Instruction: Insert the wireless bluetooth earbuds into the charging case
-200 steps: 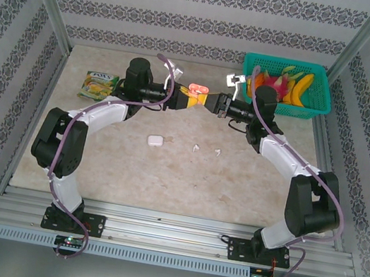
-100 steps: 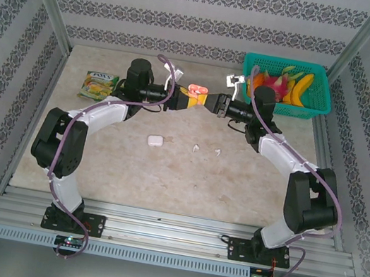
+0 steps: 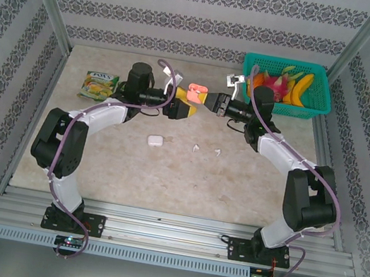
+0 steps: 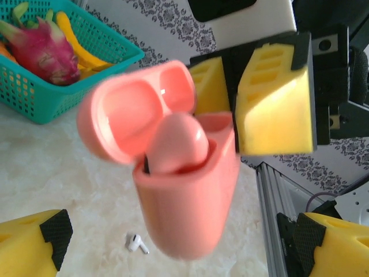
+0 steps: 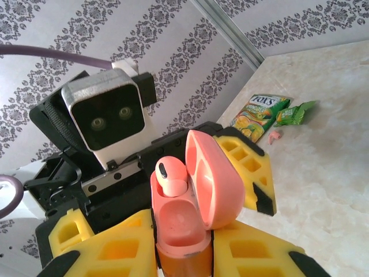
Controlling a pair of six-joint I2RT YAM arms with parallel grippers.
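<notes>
A salmon-pink charging case (image 5: 190,231) stands lid-open between the yellow fingers of my right gripper (image 5: 184,257), which is shut on its lower body. One pink earbud (image 5: 171,176) sits in the case's left socket; the socket beside it is bare. In the left wrist view the same case (image 4: 190,202) hangs close in front, and my left gripper (image 4: 176,236) stands open with its fingers (image 4: 34,248) wide apart, clear of the case. Another pink earbud (image 5: 275,135) lies on the table by the snack packet. Two white earbuds (image 3: 196,147) (image 3: 217,151) lie mid-table.
A white case (image 3: 154,140) rests on the table left of the white earbuds. A snack packet (image 3: 99,85) lies at the far left, with a green candy (image 5: 294,112) beside it. A teal basket (image 3: 316,108) of fruit stands at the back right.
My left gripper has opened from shut and drawn back slightly from the case. The right gripper still holds the pink case.
</notes>
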